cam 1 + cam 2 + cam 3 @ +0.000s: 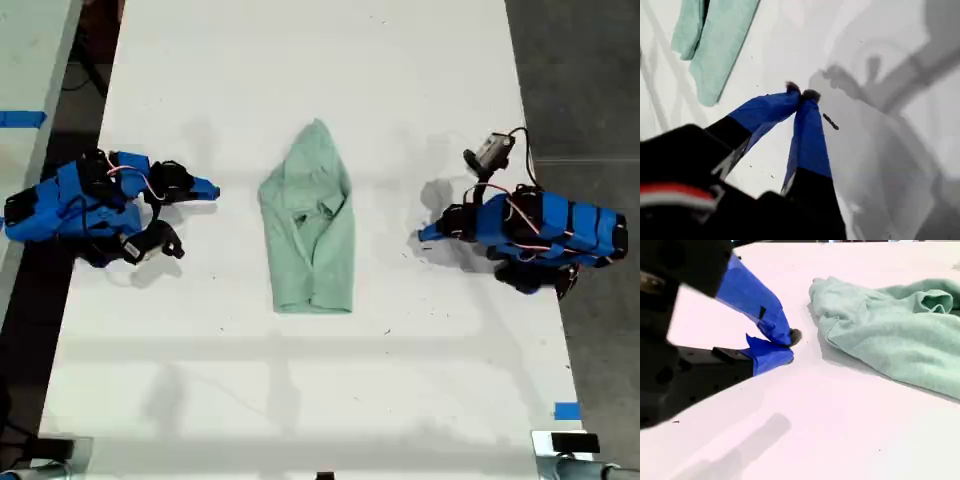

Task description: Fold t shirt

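A: Where is the t shirt (310, 220)?

B: Mid-tabletop (400, 400), between the two arms. Its long axis runs from the exterior view's top, at the narrow end, to its bottom, at the hem. So it lies crosswise to both arms.

A: Which is nearer?

B: The arm at the exterior view's left (80, 205), slightly. The arm at the right (545, 230) sits a bit further off. I can't tell which one is first.

A: The tools?

B: My first tool (801, 92) has its tips pressed together and is empty. My second tool (787, 345) is pinched closed too, holding nothing, with the cloth edge just beside it.
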